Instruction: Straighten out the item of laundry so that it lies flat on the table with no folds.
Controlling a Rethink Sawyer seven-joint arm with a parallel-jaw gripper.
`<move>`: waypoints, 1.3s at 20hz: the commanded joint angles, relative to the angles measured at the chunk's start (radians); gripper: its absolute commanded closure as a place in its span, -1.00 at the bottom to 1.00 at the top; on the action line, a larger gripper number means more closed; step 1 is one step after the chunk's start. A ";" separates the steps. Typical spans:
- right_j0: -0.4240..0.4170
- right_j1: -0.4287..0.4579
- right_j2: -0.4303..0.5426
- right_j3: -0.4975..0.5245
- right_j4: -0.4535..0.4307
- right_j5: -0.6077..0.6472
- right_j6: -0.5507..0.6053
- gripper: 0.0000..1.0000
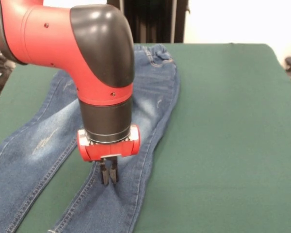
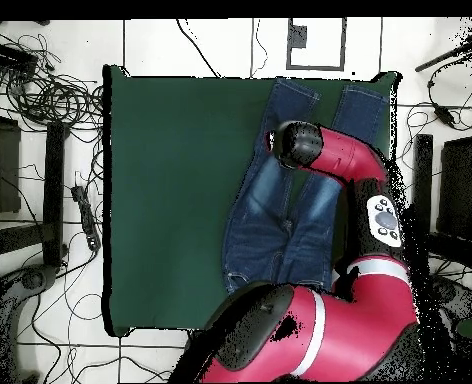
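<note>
Denim fills the bottom left of your front view: the jeans (image 1: 136, 111) lie on the green desk (image 1: 223, 121) with both legs running toward the camera, and both leg ends are cut off by the lower edge, so you cannot see the hems there. The leg on the picture's left shows a faded whitish patch with scuff marks; a wedge of bare green felt shows between the two legs.

Just behind that, the pincer (image 1: 109, 175) hangs tips-down over the right-hand leg, toward its middle. Its two dark fingers (image 1: 104, 174) stand close together with only a thin slit between them, and the tips appear to touch the cloth; whether any denim is pinched between them you cannot tell.

Farther back, the red and black arm (image 1: 94, 63) hides the crotch and much of the upper part of the jeans. Only a bit of the gathered waistband peeks out beside the black elbow, close to the desk's far edge.

From overhead, the arm again covers part of the garment and the pincer itself is hidden beneath the black joint.
</note>
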 commanded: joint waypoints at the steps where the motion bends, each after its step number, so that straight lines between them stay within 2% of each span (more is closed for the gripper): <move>1: 0.086 0.028 0.091 -0.061 -0.009 0.059 0.064 1.00; 11: 0.125 0.034 0.077 -0.134 0.009 0.163 0.092 1.00; 26: 0.150 0.047 0.061 -0.208 0.021 0.225 0.141 1.00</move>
